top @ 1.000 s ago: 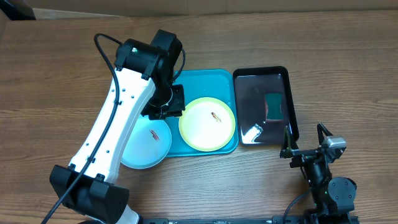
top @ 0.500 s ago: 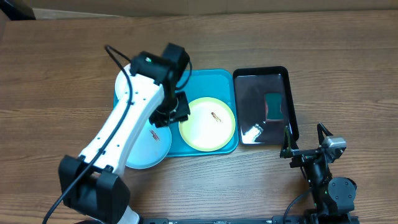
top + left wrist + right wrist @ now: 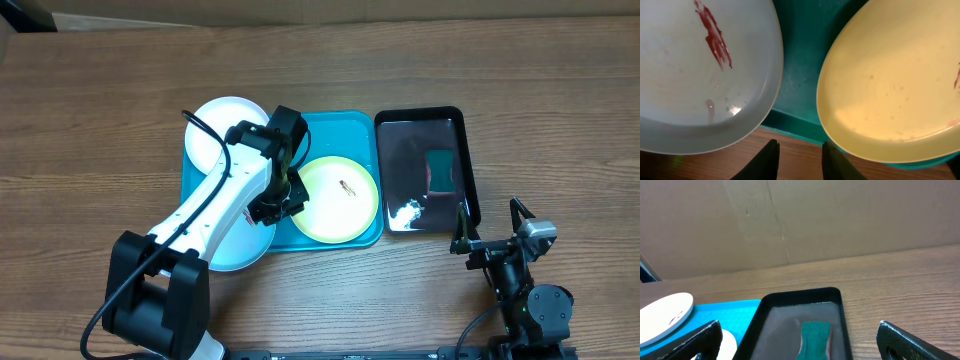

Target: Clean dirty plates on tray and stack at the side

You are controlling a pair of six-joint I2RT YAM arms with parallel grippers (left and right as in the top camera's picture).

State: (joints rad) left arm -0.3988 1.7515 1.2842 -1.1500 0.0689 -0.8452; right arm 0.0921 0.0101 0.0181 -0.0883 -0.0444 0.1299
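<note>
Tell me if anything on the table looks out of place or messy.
Yes. The pale blue plate hangs past the front rim of the tray and out over the table, and it carries a red smear. The lime-green plate is smeared too. Nothing looks spilled or broken.

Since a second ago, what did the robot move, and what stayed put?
The left arm moved down toward the tray, uncovering the white plate. Its open, empty fingers now hang over the near edge of the turquoise tray, between the pale blue plate and the lime-green plate. Nothing was grabbed or let go. The plates, black tray, green sponge and right arm stayed put.
</note>
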